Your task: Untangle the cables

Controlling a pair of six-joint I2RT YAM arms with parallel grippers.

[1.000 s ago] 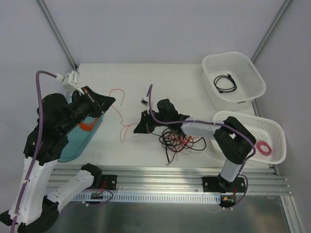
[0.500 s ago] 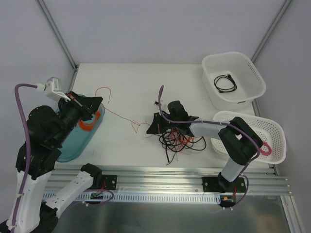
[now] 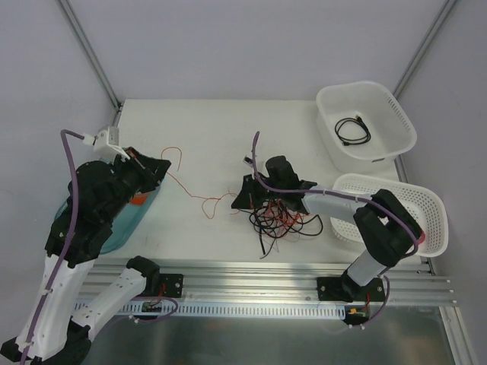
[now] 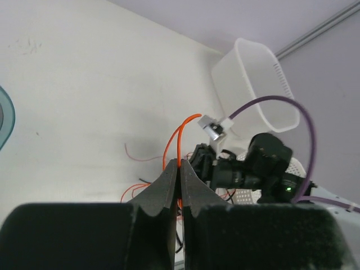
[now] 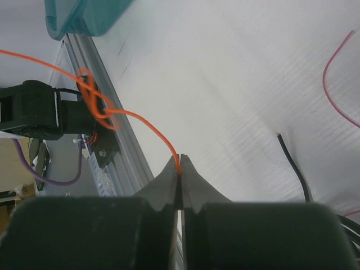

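Left gripper [image 3: 161, 166] clamped shut on orange wire [image 4: 179, 152], left side of table [image 3: 228, 129]. Right gripper [image 3: 236, 201] pinches same wire mid-table. Cables [image 3: 283, 219] in tangle just right of right gripper, toward near edge.

Top cam is fixed above and behind the arm bases, looking down on the whole table [image 3: 228, 129] from fairly far off, with the rail [image 3: 251, 275] at the bottom and the back wall up top. Left wrist cam sits right behind the left fingers [image 4: 160, 194], which fill the bottom of its view. It faces across the table toward the right arm [image 4: 264, 169] and a white bin [image 4: 250, 73] — the top view has both. Right wrist cam hugs the right fingers [image 5: 194, 188] low over the table, facing the rail and a teal tray [image 5: 84, 17] — also in the top view. The orange wire [image 5: 143, 124] shows in all three.
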